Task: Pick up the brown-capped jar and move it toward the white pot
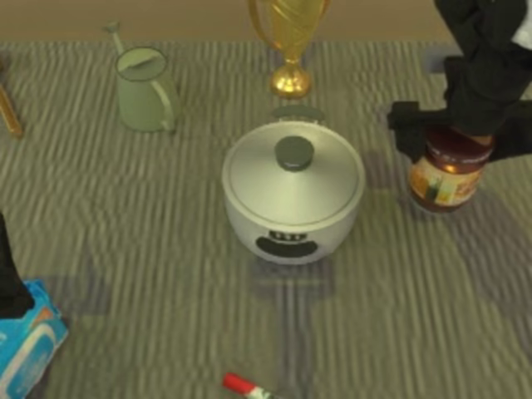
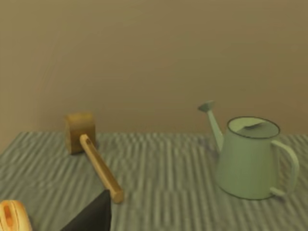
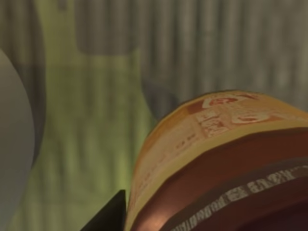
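Note:
The brown-capped jar (image 1: 446,176) with its orange-yellow label stands out to the right of the white pot (image 1: 293,193), with a gap of table between them. My right gripper (image 1: 459,137) comes down from above and is shut on the jar's lid, hiding most of the dark cap. In the right wrist view the jar (image 3: 221,163) fills the lower right, with one dark finger (image 3: 109,215) pressed against its side and the pot's pale wall (image 3: 12,144) at the edge. My left gripper (image 1: 12,278) is parked at the table's left edge.
A pale green watering can (image 1: 145,87) (image 2: 248,159) sits at the back left, a golden trophy cup (image 1: 291,46) behind the pot. A wooden mallet (image 2: 94,161) lies far left. A blue packet (image 1: 25,349) and a red marker (image 1: 245,386) lie near the front.

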Available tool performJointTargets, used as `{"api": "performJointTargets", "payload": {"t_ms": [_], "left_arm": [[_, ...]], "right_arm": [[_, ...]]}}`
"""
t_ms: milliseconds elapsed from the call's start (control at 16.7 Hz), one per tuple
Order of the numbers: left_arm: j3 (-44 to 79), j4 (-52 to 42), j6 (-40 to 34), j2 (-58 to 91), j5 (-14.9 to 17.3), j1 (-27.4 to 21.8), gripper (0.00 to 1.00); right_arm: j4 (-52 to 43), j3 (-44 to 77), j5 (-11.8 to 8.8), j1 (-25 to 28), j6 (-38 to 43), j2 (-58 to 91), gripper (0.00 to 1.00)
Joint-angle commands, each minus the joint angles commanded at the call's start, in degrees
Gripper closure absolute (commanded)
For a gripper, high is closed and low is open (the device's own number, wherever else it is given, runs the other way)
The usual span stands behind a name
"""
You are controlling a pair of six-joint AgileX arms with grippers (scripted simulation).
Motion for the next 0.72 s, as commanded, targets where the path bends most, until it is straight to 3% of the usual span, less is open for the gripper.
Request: {"api": "performJointTargets", "payload": {"t_ms": [480, 720], "left_arm": [[0.0, 0.0, 0.0, 0.0, 0.0, 0.0, 0.0], [0.0, 0.0, 0.0, 0.0, 0.0, 0.0, 0.0]], "right_arm": [[9.39, -5.48, 0.17, 0.1, -0.07, 3.55, 1.0], [9.76, -5.71, 0.19, 0.12, -0.09, 3.72, 1.0]]}}
